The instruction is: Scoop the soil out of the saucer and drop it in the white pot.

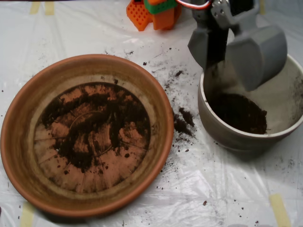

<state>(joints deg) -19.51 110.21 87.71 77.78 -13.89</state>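
The saucer (19,142), a wide terracotta dish, fills the left half of the overhead view. A thin, patchy layer of dark soil (102,125) is smeared across its base. To the right stands the white pot (222,135), with a heap of soil (241,112) on its bottom. The grey scoop (222,61) hangs over the pot's left rim, its two shells spread apart and open, soil falling from between them.
Spilled soil crumbs (182,120) lie on the white plastic sheet (213,189) between saucer and pot. The arm's orange and green base (154,12) sits at the top centre. Yellow tape strips mark the sheet's corners.
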